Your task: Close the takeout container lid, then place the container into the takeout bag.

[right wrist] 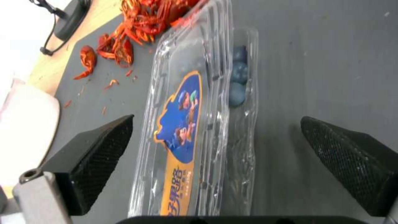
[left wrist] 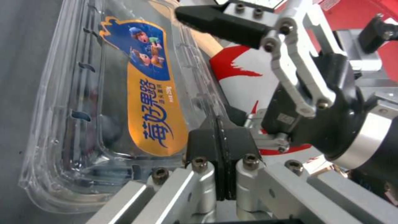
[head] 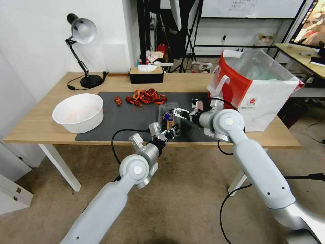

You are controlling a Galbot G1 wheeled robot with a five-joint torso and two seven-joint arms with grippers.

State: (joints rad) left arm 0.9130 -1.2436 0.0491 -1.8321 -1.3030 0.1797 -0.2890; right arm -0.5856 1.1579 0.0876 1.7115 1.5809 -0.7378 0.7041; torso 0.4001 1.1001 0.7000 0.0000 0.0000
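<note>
On grey mat (head: 128,118) mid-table: blueberry clamshell container (head: 169,118), lid (left wrist: 124,93) not latched. Left gripper (left wrist: 222,140) pressed together, pinching lid edge. Right gripper (right wrist: 215,149) spread, straddling box. Likely light, thin, flexy, slippery, crushable; best held across long rims. Takeout bag (head: 257,88) nearby on right.
</note>
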